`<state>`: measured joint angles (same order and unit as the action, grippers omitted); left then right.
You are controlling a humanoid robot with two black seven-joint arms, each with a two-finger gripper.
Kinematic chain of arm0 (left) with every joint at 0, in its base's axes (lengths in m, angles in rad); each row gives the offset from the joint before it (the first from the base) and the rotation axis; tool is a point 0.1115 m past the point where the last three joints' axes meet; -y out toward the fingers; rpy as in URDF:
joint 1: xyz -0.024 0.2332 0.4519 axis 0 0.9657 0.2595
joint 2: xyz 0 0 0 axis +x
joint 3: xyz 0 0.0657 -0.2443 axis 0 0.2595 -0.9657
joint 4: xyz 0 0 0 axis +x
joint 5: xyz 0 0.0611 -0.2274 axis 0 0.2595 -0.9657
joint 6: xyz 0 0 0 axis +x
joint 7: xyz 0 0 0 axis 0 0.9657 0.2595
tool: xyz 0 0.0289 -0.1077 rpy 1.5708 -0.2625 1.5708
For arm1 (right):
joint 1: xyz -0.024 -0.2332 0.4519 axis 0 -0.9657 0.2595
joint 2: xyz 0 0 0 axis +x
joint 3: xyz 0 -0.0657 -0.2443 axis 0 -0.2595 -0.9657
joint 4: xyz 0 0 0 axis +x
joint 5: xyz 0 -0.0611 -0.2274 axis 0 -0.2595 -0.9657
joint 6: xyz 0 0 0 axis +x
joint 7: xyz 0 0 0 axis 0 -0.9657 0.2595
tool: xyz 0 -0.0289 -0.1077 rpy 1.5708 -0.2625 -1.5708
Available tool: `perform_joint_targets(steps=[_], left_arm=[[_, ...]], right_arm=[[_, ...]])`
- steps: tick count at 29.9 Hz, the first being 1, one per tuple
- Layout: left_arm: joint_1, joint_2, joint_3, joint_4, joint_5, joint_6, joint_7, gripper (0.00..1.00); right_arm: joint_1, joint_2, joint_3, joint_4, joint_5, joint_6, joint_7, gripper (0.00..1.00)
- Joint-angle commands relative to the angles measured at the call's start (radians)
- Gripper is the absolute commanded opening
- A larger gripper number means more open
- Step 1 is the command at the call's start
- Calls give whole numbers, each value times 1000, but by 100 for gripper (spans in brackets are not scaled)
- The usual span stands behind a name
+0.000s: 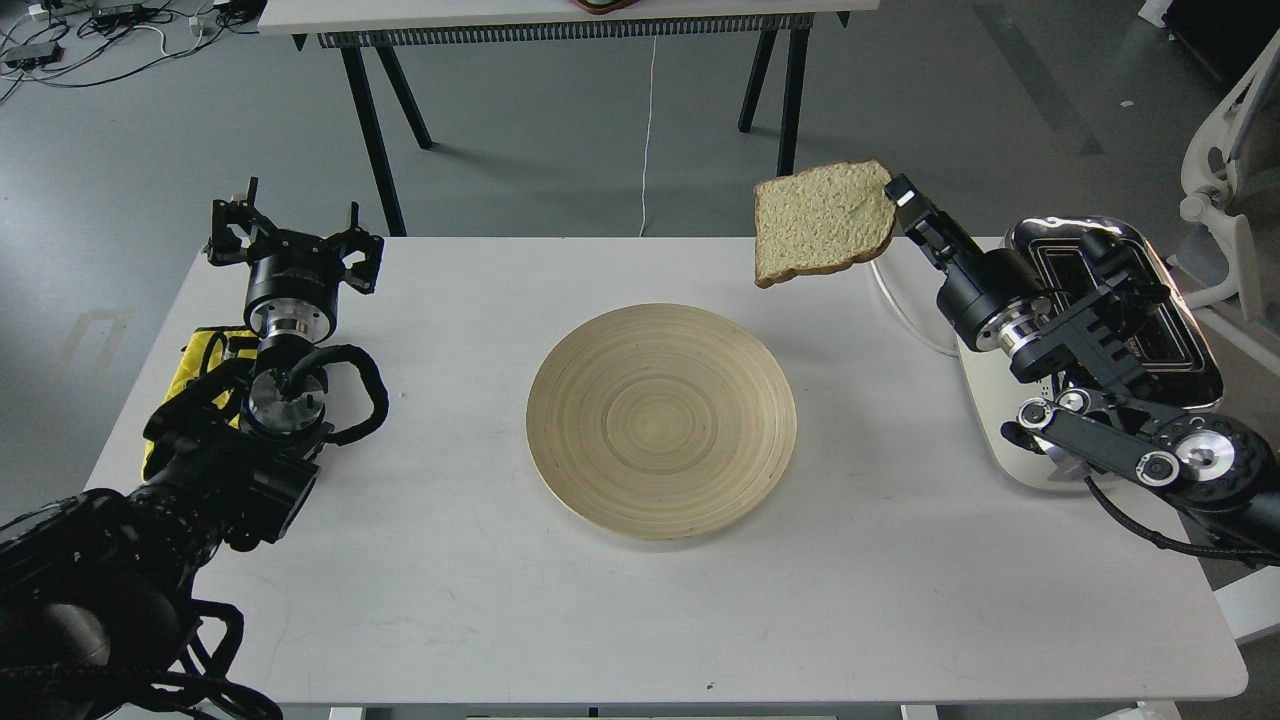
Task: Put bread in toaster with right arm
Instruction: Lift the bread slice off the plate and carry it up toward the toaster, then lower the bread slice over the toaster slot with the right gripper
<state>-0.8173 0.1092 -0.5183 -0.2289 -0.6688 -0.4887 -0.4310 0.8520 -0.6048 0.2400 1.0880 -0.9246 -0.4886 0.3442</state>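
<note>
The slice of bread (822, 221) hangs in the air above the table's far right part, left of the toaster. My right gripper (897, 197) is shut on its right edge and holds it high, tilted toward me. The cream-white toaster (1185, 335) with chrome top and black slots stands at the table's right edge, largely covered by my right arm. My left gripper (295, 232) is open and empty at the table's far left, above the yellow cloth (196, 360).
A round wooden plate (661, 420) lies bare in the middle of the white table (500, 600). The toaster's white cord (895, 300) runs along the table left of the toaster. A second table (560, 20) stands behind, a white chair (1225, 190) at the right.
</note>
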Motion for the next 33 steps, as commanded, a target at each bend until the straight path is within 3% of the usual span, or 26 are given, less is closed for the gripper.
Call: perform_joint_targets(steps=[1, 9, 16, 22, 33], left_arm=[[1, 1, 0, 0, 0, 0, 0, 100], [0, 0, 0, 0, 0, 0, 0, 100], [0, 1, 0, 0, 0, 0, 0, 100], [1, 1, 0, 0, 0, 0, 0, 100], [0, 0, 0, 0, 0, 0, 0, 100]], right_arm=[[44, -186, 12, 102, 1, 0, -4, 1], [64, -541, 1, 224, -2, 0, 27, 1], [48, -719, -73, 227, -10, 0, 44, 0], [47, -751, -169, 211, -11, 0, 50, 0], [13, -639, -248, 136, -11, 0, 50, 0]])
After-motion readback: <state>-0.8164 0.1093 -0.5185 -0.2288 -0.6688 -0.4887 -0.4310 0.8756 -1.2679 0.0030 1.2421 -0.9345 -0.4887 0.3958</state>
